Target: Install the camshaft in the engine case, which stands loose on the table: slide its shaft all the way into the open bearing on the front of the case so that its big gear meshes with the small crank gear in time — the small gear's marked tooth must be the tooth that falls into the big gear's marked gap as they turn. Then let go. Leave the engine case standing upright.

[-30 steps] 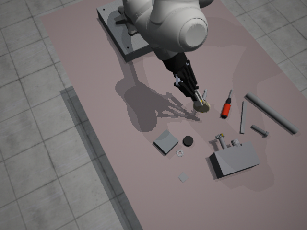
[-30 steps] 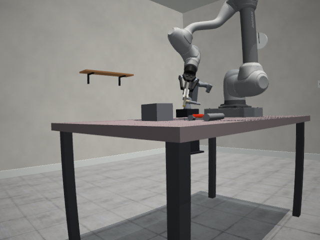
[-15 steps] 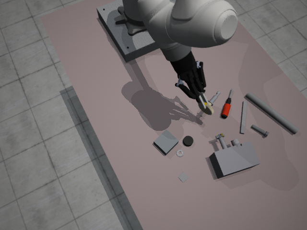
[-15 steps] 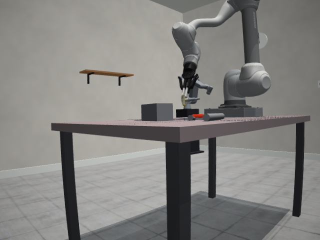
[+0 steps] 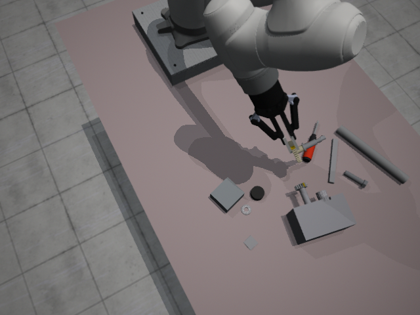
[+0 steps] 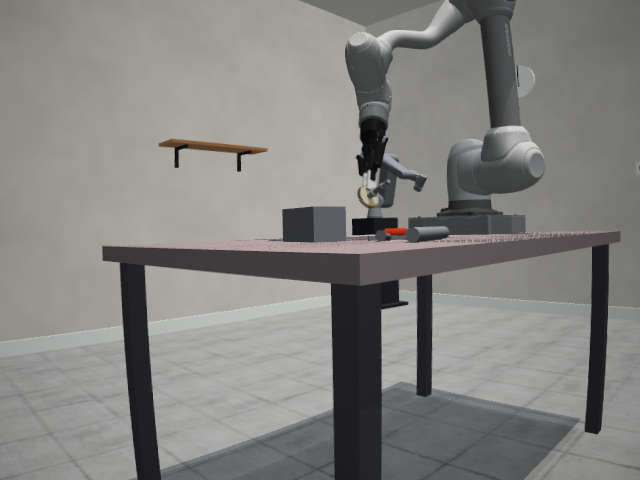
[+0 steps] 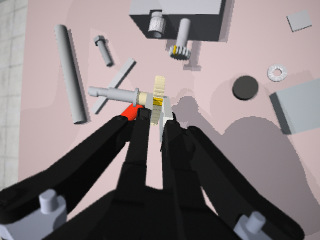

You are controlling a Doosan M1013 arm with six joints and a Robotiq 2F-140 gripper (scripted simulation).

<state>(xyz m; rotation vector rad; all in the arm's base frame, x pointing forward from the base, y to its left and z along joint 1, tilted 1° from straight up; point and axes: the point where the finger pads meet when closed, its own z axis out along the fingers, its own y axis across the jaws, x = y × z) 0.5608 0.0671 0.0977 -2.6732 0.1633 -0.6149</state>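
Note:
My gripper point(image 5: 291, 145) is shut on the camshaft's big cream gear point(image 7: 158, 99), gripping it edge-on by its two faces and holding it above the table. The gear shows a yellow mark near my fingertips. The grey shaft point(image 7: 114, 93) points sideways to the left in the wrist view, level with the table. The camshaft also shows in the exterior view point(image 6: 368, 195), high above the table top. The grey engine case point(image 5: 320, 218) stands on the table, ahead of my fingers in the wrist view point(image 7: 177, 17). On its front stick out a small crank gear with a yellow mark point(image 7: 178, 51) and a grey bearing point(image 7: 156, 22).
A red-handled screwdriver point(image 5: 310, 149) lies under the camshaft. A flat grey bar point(image 5: 333, 160), a bolt point(image 5: 355, 178) and a long grey rod point(image 5: 371, 154) lie to the right. A grey block point(image 5: 226, 194), a black disc point(image 5: 256, 192), a washer point(image 5: 246, 209) and a small plate point(image 5: 251, 242) lie left of the case.

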